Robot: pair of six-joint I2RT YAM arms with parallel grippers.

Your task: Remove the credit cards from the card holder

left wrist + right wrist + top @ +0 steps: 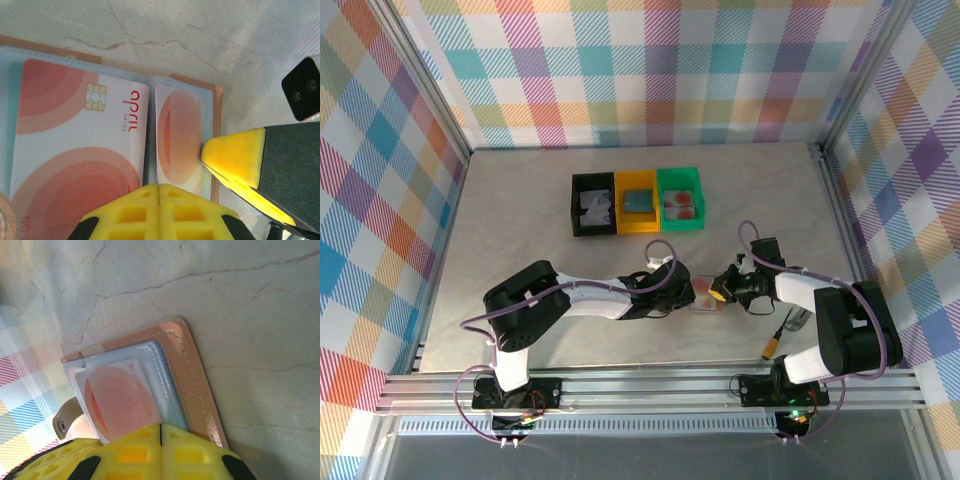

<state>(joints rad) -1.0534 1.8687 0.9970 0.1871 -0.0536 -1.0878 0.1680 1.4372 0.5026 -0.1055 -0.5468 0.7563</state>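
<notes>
Pinning the card holder (196, 377) with our closed right gripper (161, 442), we steady it. Our left gripper (159, 210): closed over the cards (75, 150); hold uncertain.

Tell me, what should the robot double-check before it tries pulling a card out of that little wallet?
1. The card holder lies open on the table: ok.
2. The chip card and the second card sit exposed in their pockets: ok.
3. The left gripper is shut over the cards: ok.
4. The left gripper is actually pinching a card: cannot tell.
5. The right gripper is shut, its tip against the holder's edge to steady it: ok.
6. The bins are well away from both arms: ok.
</notes>
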